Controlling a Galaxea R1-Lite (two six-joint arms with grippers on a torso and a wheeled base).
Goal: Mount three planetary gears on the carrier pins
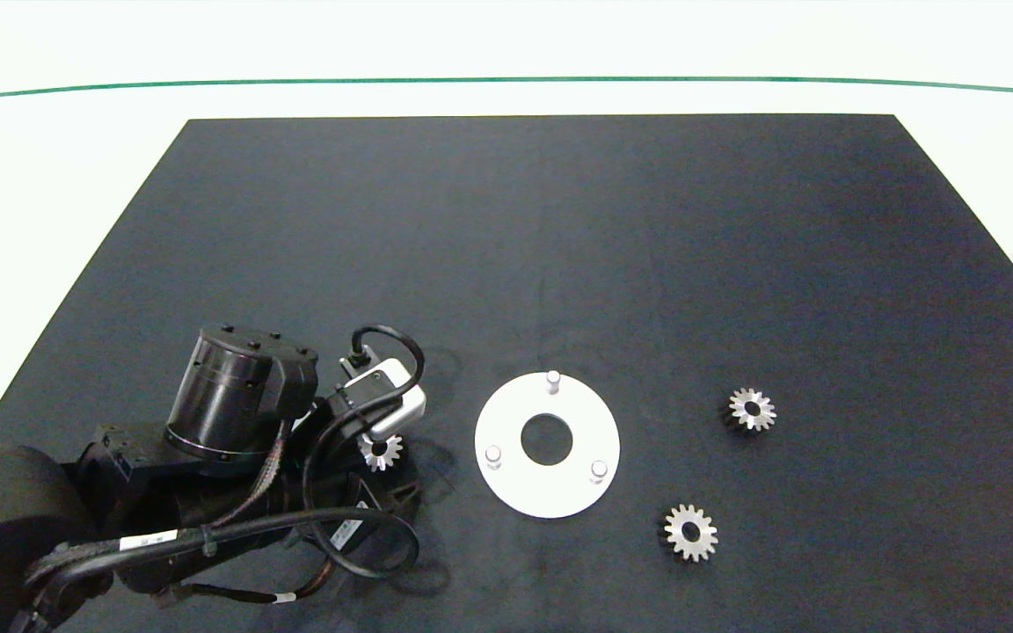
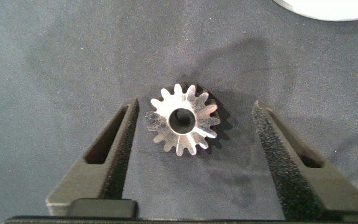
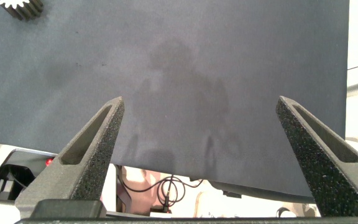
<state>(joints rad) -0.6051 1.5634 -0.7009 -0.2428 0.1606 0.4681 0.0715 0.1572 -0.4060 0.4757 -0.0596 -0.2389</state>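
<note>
Jaws of left gripper spread wide astride gear on dark mat; right gripper likewise open.

Lab bench: black mat, white table

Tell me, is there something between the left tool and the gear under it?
Nothing visible. The left tool is open, its fingers on either side of the gear, with only bare mat between.

Left gripper straddles planetary gear, fingers apart.
</note>
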